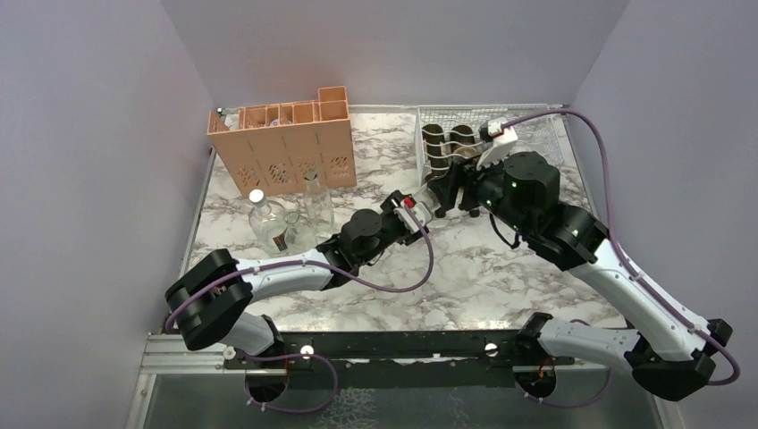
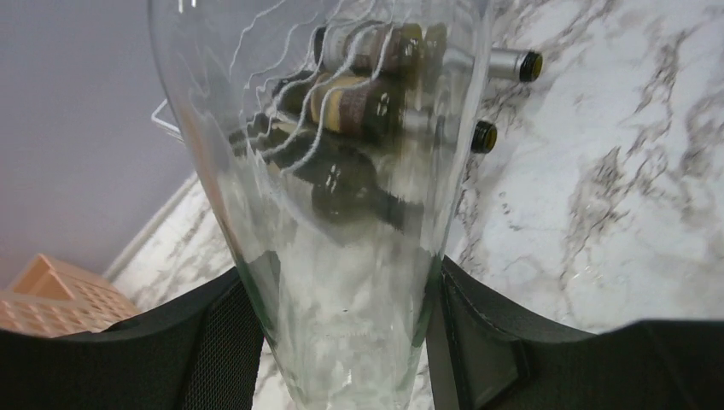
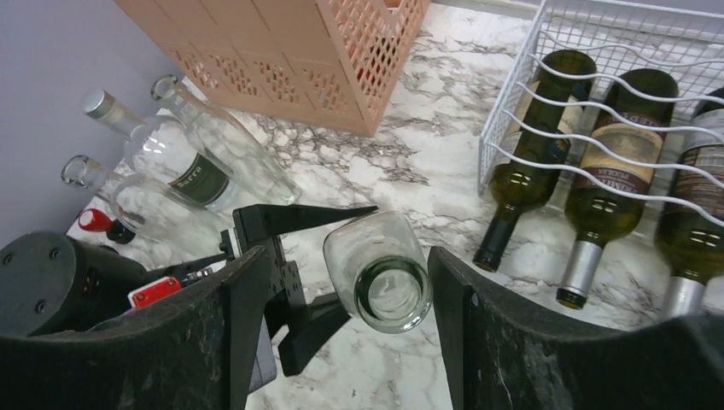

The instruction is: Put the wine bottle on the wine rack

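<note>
A clear glass wine bottle [image 2: 341, 256] is clamped at its narrow end between the black fingers [image 2: 213, 342] of my left gripper [image 2: 346, 342]. It is held above the marble table, pointing towards the rack. In the top view the left gripper [image 1: 420, 210] meets my right gripper [image 1: 454, 186] just in front of the white wire wine rack [image 1: 536, 125]. In the right wrist view the bottle's round base [image 3: 380, 273] sits between the spread fingers [image 3: 243, 333] of the right gripper [image 3: 348, 256], nearer the right finger, with a gap on the left. The rack [image 3: 598, 26] holds three dark bottles [image 3: 529, 128].
A peach-orange crate [image 1: 286, 147] stands at the back left. Clear bottles [image 1: 268, 219] stand in front of it and show in the right wrist view [image 3: 171, 162]. The rack's dark bottle necks [image 2: 512, 64] point towards the table's middle.
</note>
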`<state>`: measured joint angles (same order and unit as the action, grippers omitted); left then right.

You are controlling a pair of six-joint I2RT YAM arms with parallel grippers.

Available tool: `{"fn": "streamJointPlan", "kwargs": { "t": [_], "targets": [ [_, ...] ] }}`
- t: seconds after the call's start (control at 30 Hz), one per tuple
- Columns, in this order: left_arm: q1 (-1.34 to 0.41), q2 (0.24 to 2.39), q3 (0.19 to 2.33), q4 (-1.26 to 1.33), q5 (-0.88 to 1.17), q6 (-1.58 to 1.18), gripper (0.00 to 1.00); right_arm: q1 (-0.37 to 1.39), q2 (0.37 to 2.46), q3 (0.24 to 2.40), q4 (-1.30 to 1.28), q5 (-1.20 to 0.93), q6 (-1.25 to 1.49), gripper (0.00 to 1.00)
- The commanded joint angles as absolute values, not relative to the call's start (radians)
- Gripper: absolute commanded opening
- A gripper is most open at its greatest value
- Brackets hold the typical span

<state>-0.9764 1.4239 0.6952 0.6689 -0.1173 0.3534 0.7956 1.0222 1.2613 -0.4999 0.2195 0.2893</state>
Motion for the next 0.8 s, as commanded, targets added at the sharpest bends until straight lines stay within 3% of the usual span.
{"fn": "streamJointPlan", "kwargs": {
  "t": [0.0,0.37,0.77],
  "targets": [
    [-0.973,1.42,0.741,0.735,-0.018,0.696,0.0,0.798,0.953,1.318,-0.655,0.224,0.272,0.72],
    [-0.954,1.43,0.814,0.688,0.089,1.272,0.0,0.799,0.941,1.379,-0.826,0.193,0.209,0.73],
    [-0.954,1.419,0.867,0.631,0.143,1.517,0.0,0.798,0.951,1.304,-0.852,0.127,0.213,0.75]
  ]
}}
